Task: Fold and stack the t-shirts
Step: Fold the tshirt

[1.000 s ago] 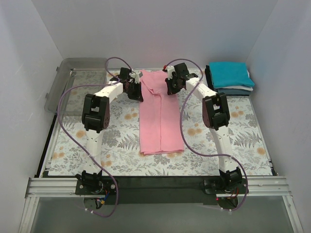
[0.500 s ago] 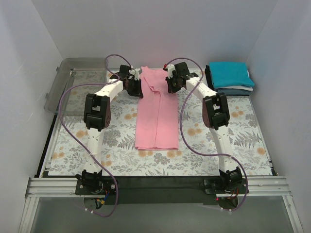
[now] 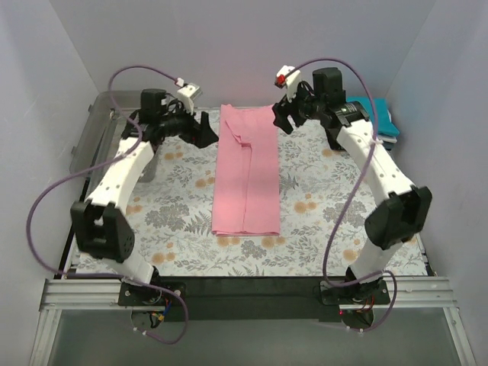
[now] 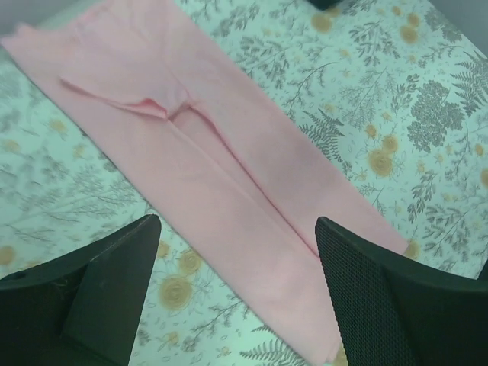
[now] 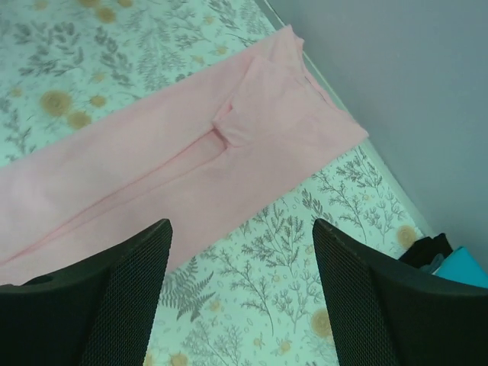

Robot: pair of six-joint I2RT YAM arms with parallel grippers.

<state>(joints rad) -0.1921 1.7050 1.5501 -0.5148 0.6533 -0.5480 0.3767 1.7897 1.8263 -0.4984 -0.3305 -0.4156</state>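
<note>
White walls enclose a table spread with a floral table cloth (image 3: 152, 221). Seen from above, the pink t-shirt (image 3: 245, 179) lies flat as a narrow strip at the cloth's centre, its long axis running from the far wall toward the arm bases. The left gripper (image 3: 204, 130) hangs just left of the shirt's far end and the right gripper (image 3: 284, 118) just right of that end, so both are about equally near. Each arm reaches far out from its base, elbow bowed outward away from the shirt. A stack of folded shirts (image 3: 385, 120), teal on top, sits well to the shirt's right, partly hidden by the right arm.

The left wrist camera looks down between widely spread black fingers (image 4: 107, 290) with nothing between them. The shirt lies below, crossing the view on a diagonal.

The right wrist camera shows the same: jaws wide apart, empty, above the shirt's sleeve end.

The next fold probably means bringing one short end over the other along that long axis.
</note>
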